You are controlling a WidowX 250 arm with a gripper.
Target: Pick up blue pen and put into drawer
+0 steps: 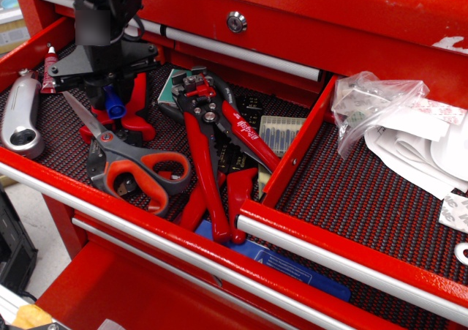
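The gripper (102,96) is matte black, a boxy wrist block topping a wide, flat, angular plate; thin black cables loop beside the block, and dark stubby fingers (92,94) hang below

Blue pen (112,105): only its blue end shows, poking out below the dark gripper body; the barrel is hidden.
Pose: apparently steep, blue tip pointing toward 5 o'clock.
Place: over the red pliers handles, in the drawer's (44,136) left compartment.
Drawer: open, red, black mesh liner.
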